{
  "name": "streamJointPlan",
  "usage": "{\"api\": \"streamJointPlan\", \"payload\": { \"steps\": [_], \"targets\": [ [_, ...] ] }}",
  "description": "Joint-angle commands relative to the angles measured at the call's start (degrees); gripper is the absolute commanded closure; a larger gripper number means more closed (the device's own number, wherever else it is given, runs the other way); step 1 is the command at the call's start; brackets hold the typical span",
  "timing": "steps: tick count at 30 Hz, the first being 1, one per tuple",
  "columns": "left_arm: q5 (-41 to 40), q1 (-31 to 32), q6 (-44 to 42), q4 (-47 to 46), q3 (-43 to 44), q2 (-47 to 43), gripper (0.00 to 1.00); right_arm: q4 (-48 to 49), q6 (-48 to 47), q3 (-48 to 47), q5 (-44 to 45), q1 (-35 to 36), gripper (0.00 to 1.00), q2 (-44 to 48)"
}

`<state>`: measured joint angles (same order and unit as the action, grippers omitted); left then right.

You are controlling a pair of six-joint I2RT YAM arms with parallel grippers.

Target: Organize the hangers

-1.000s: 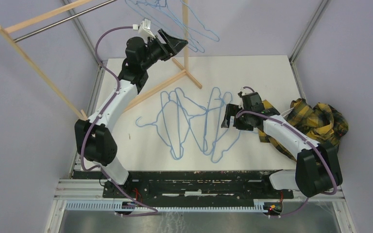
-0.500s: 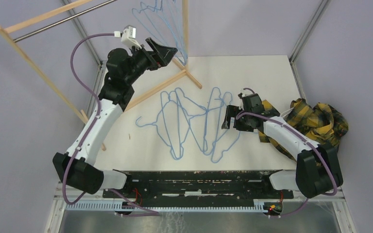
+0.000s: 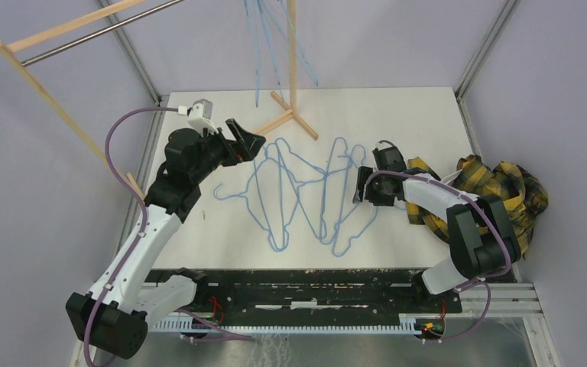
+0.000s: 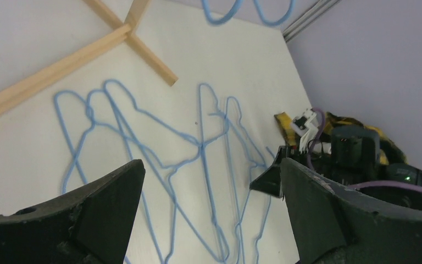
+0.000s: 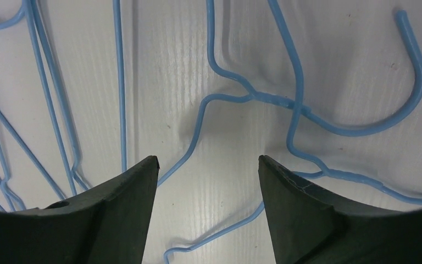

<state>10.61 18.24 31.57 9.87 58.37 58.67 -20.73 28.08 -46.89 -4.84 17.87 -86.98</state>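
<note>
Several light-blue wire hangers (image 3: pixel 326 177) lie tangled flat on the white table (image 3: pixel 397 115). More hangers (image 3: pixel 257 84) hang from the rack at the top. My left gripper (image 3: pixel 251 140) hovers above the pile's left end, open and empty. In the left wrist view the hangers (image 4: pixel 200 143) lie below its wide jaws (image 4: pixel 211 165). My right gripper (image 3: pixel 361 189) is low over the pile's right side, open. The right wrist view shows its jaws (image 5: pixel 207 159) straddling a wire (image 5: pixel 253 96) near a hook (image 5: pixel 415 82), gripping nothing.
A wooden rack with a metal rod (image 3: pixel 99 32) stands at the back left, its post (image 3: pixel 292 53) and foot (image 3: pixel 283 118) on the table. A yellow plaid cloth (image 3: pixel 504 191) lies bunched at the right, beside the right arm.
My left arm has come down from the rack toward the table, its jaws now fully open. The hanging hangers have swung. My right gripper's jaws have narrowed a little over the pile.
</note>
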Motion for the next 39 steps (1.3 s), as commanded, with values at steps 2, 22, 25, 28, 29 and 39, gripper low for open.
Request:
{"api": "streamJointPlan", "payload": {
  "steps": [2, 22, 25, 28, 29, 39],
  "targets": [
    [-0.6, 0.0, -2.5, 0.0, -7.0, -4.6, 0.01, 5.5, 2.2, -3.2, 0.5, -0.2, 0.29, -3.3],
    [1.9, 0.2, -0.2, -5.1, -17.7, -5.4, 0.00, -6.3, 1.6, 2.7, 10.6, -0.2, 0.22, 15.3],
    [1.9, 0.4, -0.7, -5.0, -17.8, -5.4, 0.00, -4.8, 2.8, 4.0, 8.5, -0.4, 0.24, 12.5],
    [1.8, 0.7, -0.7, -4.9, -18.2, -5.4, 0.00, -1.2, 5.1, 6.1, 7.6, -0.5, 0.29, 10.6],
    [1.8, 0.9, -0.6, -4.9, -18.5, -5.4, 0.00, -0.1, 5.6, 6.7, 7.6, -0.5, 0.33, 10.1],
    [0.0, 4.2, -0.2, -4.9, -20.5, -5.7, 0.01, 5.5, 5.9, 6.7, 8.2, -0.7, 0.51, 2.7]
  ]
}}
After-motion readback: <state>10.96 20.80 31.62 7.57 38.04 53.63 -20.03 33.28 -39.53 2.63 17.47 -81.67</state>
